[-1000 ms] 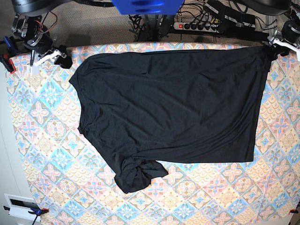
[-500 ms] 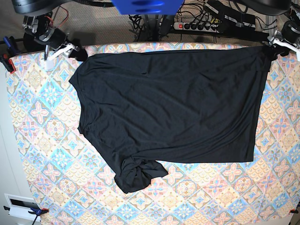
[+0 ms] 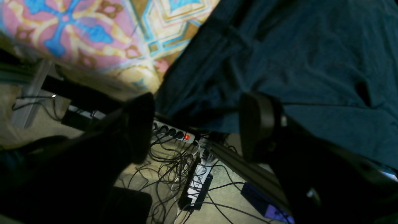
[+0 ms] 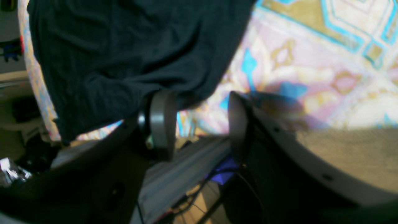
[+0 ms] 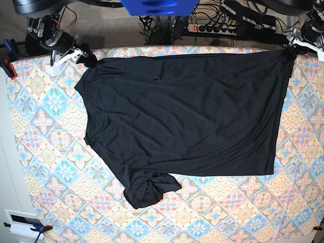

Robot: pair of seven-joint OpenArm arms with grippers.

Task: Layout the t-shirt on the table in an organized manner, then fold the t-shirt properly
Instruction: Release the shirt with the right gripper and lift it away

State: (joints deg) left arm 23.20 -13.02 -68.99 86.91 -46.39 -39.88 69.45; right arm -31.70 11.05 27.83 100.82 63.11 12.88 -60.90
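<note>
The black t-shirt (image 5: pixel 182 111) lies spread over most of the patterned table (image 5: pixel 50 152), with one sleeve bunched into a twist (image 5: pixel 147 190) near the front. My right gripper (image 5: pixel 85 58) is at the shirt's back left corner; in the right wrist view the right gripper (image 4: pixel 196 121) is open, with the shirt's edge (image 4: pixel 124 62) beside one finger and bare cloth in the gap. My left gripper (image 5: pixel 294 48) is at the shirt's back right corner. In the left wrist view the left gripper (image 3: pixel 197 121) is open at the table's edge, the shirt's hem (image 3: pixel 279 62) just past the fingertips.
Behind the table's back edge a power strip (image 5: pixel 215 28) and tangled cables lie on the floor, also seen as the power strip (image 3: pixel 174 134) between the left fingers. A red and blue clamp (image 5: pixel 7 65) grips the left edge. A white box (image 5: pixel 20 223) sits at the front left corner.
My right gripper has moved right along the back edge, up to the shirt's back left corner. The left gripper has barely shifted. The shirt has not moved.
</note>
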